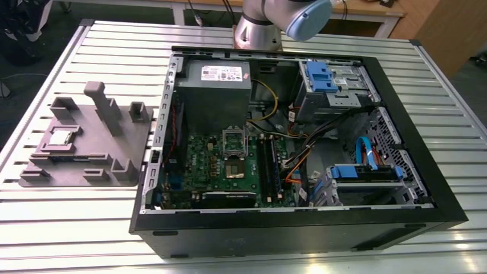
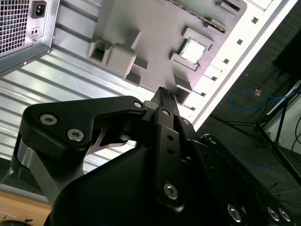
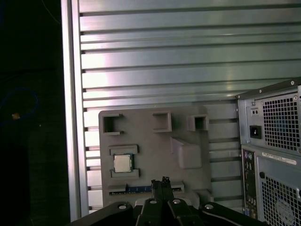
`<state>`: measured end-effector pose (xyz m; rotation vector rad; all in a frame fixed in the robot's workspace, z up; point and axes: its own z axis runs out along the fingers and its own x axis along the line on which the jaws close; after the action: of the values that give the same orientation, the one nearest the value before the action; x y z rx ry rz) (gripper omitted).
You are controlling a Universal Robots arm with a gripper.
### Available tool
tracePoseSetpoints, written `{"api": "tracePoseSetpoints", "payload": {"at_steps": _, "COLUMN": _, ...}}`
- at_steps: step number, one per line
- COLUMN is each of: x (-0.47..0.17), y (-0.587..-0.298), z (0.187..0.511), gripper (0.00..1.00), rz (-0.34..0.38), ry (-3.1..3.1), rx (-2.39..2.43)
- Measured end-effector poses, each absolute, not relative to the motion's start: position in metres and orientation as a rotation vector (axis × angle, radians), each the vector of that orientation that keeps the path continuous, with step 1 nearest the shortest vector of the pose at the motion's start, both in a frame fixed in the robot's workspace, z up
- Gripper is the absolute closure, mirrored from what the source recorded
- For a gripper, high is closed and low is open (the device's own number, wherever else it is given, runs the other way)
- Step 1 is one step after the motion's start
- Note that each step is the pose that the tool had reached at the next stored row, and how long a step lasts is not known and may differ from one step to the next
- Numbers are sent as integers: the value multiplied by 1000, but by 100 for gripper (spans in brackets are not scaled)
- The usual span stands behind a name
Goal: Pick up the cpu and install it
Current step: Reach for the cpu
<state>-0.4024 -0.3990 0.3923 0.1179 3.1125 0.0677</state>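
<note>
Silvery cpu [image 3: 122,163] sits in tray [image 3: 155,141] recess, your gripper [image 3: 160,181] hangs clear of tray, pressed together and empty, so spread it and centre squarely.

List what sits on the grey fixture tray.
The cpu lies flat in a framed pocket of the fixture tray, among raised grey blocks. In the first wrist view the hand covers the tray's near edge.
</note>
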Motion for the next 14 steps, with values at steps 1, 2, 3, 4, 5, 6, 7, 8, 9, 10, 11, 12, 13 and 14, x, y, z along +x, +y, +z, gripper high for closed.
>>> {"api": "tracePoseSetpoints", "payload": {"at_steps": 1, "x": -403, "y": -399, "z": 392, "gripper": 90, "rz": 68, "ry": 3113, "rx": 118}}
{"api": "tracePoseSetpoints", "payload": {"at_steps": 2, "x": -404, "y": -399, "z": 392, "gripper": 90, "rz": 68, "ry": 3112, "rx": 118}}
{"api": "tracePoseSetpoints", "payload": {"at_steps": 3, "x": -405, "y": -399, "z": 392, "gripper": 90, "rz": 68, "ry": 3113, "rx": 118}}
{"api": "tracePoseSetpoints", "payload": {"at_steps": 4, "x": -407, "y": -399, "z": 392, "gripper": 90, "rz": 68, "ry": 3112, "rx": 118}}
{"api": "tracePoseSetpoints", "payload": {"at_steps": 5, "x": -409, "y": -399, "z": 392, "gripper": 90, "rz": 68, "ry": 3113, "rx": 118}}
{"api": "tracePoseSetpoints", "payload": {"at_steps": 6, "x": -411, "y": -399, "z": 392, "gripper": 90, "rz": 68, "ry": 3112, "rx": 118}}
{"api": "tracePoseSetpoints", "payload": {"at_steps": 7, "x": -413, "y": -399, "z": 392, "gripper": 90, "rz": 68, "ry": 3113, "rx": 118}}
{"api": "tracePoseSetpoints", "payload": {"at_steps": 8, "x": -414, "y": -399, "z": 392, "gripper": 90, "rz": 68, "ry": 3113, "rx": 118}}
{"api": "tracePoseSetpoints", "payload": {"at_steps": 9, "x": -416, "y": -399, "z": 392, "gripper": 90, "rz": 68, "ry": 3112, "rx": 118}}
{"api": "tracePoseSetpoints", "payload": {"at_steps": 10, "x": -418, "y": -399, "z": 392, "gripper": 90, "rz": 68, "ry": 3113, "rx": 118}}
{"api": "tracePoseSetpoints", "payload": {"at_steps": 11, "x": -419, "y": -399, "z": 392, "gripper": 90, "rz": 68, "ry": 3113, "rx": 118}}
{"api": "tracePoseSetpoints", "payload": {"at_steps": 12, "x": -421, "y": -399, "z": 392, "gripper": 90, "rz": 68, "ry": 3113, "rx": 118}}
{"api": "tracePoseSetpoints", "payload": {"at_steps": 13, "x": -422, "y": -399, "z": 392, "gripper": 90, "rz": 68, "ry": 3113, "rx": 118}}
{"api": "tracePoseSetpoints", "payload": {"at_steps": 14, "x": -424, "y": -399, "z": 392, "gripper": 90, "rz": 68, "ry": 3113, "rx": 118}}
